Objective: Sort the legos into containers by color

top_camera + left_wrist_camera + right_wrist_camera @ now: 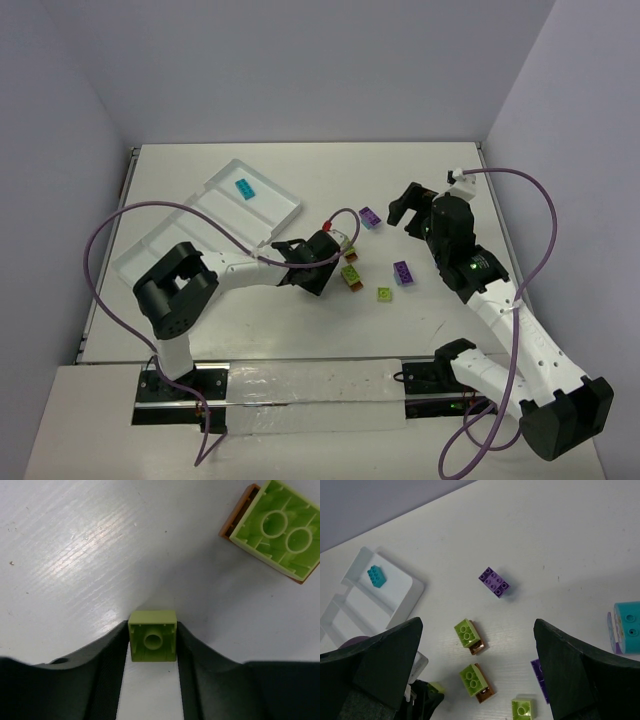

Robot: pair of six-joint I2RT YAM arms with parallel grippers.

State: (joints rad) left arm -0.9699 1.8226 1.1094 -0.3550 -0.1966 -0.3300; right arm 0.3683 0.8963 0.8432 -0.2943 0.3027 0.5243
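Left gripper (152,630) pinches a small lime brick (152,642) (hollow underside facing me); right gripper (404,216) I see spread wide.

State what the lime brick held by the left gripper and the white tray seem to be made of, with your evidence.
Lime brick in the left gripper: likely moulded hard plastic, satin finish; its hollow underside shows a tube and thin ribs. White tray: probably thin plastic, smooth and slightly glossy, with low formed dividers.
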